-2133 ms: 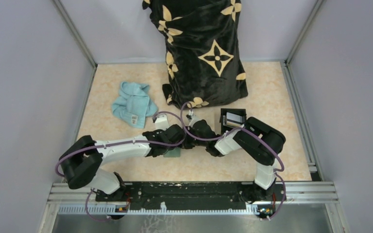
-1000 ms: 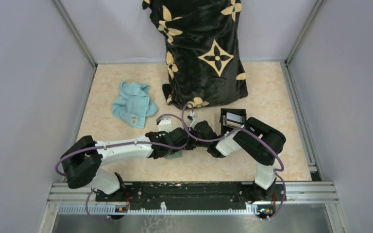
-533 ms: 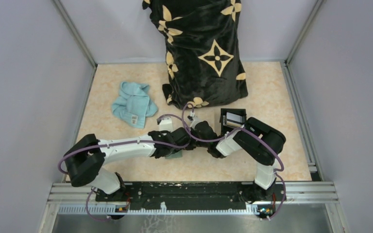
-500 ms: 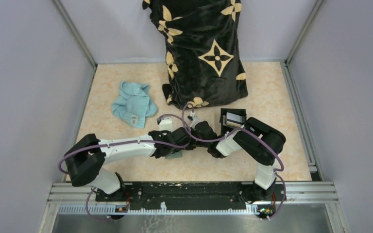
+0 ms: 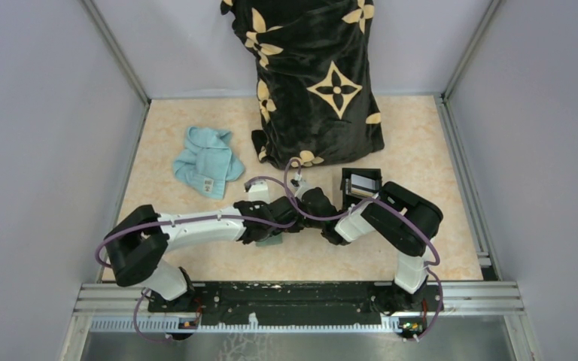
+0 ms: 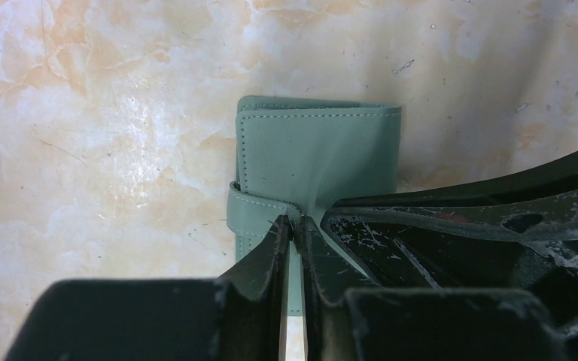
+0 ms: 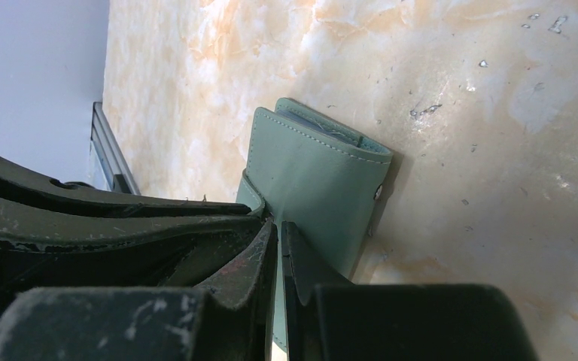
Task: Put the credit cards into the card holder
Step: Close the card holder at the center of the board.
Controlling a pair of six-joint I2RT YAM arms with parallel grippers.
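- In the top view the left arm (image 5: 196, 228) rises from its base at the lower left, folds at a low elbow, and runs its white forearm rightward to the middle of the frame.
- The right arm (image 5: 391, 218) mirrors it. It goes up from the lower right, bends sharply at a raised elbow, and reaches left, so the two wrists meet at centre.
- The card holder (image 5: 271, 240) lies folded on the worktop (image 5: 436, 165) under the two wrists, with only a green corner showing from above.
- The left fingers (image 6: 271, 256) are pinched almost together on a strap or flap at the holder's near edge.
- The right fingers (image 7: 260, 256) are likewise all but closed, and a sliver of the green edge is nipped between them.
- A black box (image 5: 346, 177) sits just beside the right wrist, and a light blue cloth (image 5: 207, 162) lies well apart at the upper left.
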